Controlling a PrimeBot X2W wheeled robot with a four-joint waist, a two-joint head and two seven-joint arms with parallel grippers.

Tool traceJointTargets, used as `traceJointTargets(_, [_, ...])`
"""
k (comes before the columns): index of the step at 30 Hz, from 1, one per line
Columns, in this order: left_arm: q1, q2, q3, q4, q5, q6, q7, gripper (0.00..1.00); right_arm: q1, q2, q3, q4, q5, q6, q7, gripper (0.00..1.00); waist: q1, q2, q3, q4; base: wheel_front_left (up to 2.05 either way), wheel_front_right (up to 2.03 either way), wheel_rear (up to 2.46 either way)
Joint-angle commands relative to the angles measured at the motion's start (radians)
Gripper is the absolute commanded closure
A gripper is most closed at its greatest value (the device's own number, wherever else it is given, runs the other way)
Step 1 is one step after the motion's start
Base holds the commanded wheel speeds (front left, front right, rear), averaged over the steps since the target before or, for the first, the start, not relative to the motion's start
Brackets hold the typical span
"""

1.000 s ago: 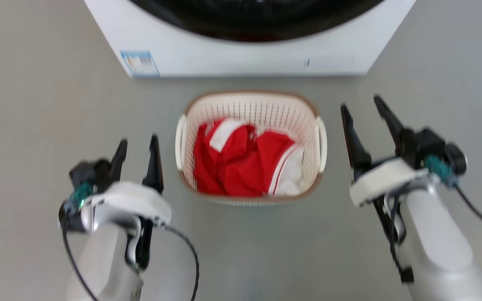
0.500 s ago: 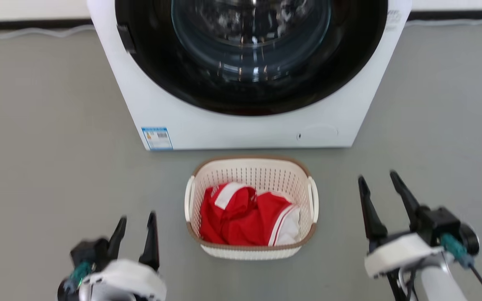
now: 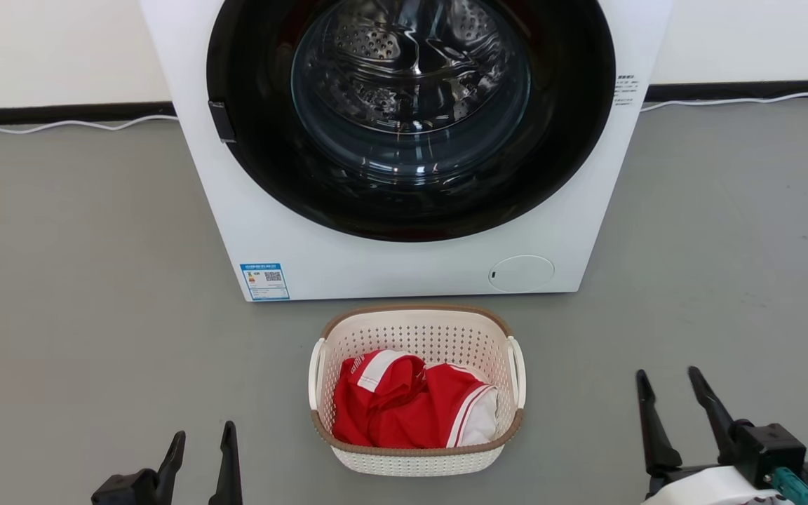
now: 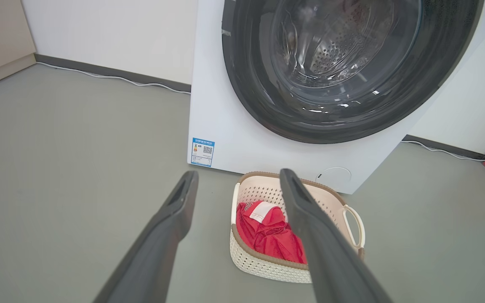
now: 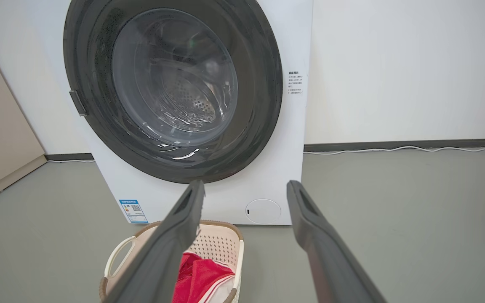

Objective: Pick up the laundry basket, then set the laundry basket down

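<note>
Left gripper [image 3: 203, 435] at head view's lower left, fingers apart, empty; right gripper [image 3: 666, 374] at lower right, likewise. Laundry basket [image 3: 418, 337] sits bottom centre between them, holding red cloth [image 3: 404, 414], just before the washing machine [image 3: 404, 270]. Left wrist view: basket lower centre. Right wrist view: basket bottom left.

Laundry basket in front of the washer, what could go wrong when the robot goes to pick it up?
The left hand and right hand are open and apart from the laundry basket; gripping it unevenly could tilt it and spill the red clothes. The basket also sits close to the washing machine, so a forward swing might bump it.
</note>
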Motion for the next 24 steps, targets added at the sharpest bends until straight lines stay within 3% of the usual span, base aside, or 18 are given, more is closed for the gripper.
traceJointTargets(1, [-0.013,0.01,0.034,-0.035,0.01,-0.002,-0.006,0.0,-0.01,-0.003,0.016,-0.024,0.002,0.006,-0.006,0.0,0.0,-0.0001,-0.004,-0.004,0.0,0.0,0.0])
traceJointTargets(13, [-0.001,0.01,0.039,-0.038,-0.003,0.002,-0.006,0.0,-0.001,-0.003,0.002,0.002,0.001,0.006,-0.006,0.0,0.0,-0.0001,-0.023,-0.015,0.0,0.0,0.0])
traceJointTargets(14, [0.017,-0.001,0.013,-0.01,-0.003,0.001,0.0,1.0,0.004,0.001,-0.018,0.028,0.0,0.0,0.0,1.0,0.0,-0.0001,-0.023,-0.015,0.0,0.0,0.0])
traceJointTargets(24, [0.008,-0.009,0.02,0.031,-0.064,-0.002,0.022,1.0,0.004,0.003,-0.022,0.069,0.07,-0.001,0.024,1.0,0.002,-0.0001,-0.024,-0.013,0.0,0.0,0.0])
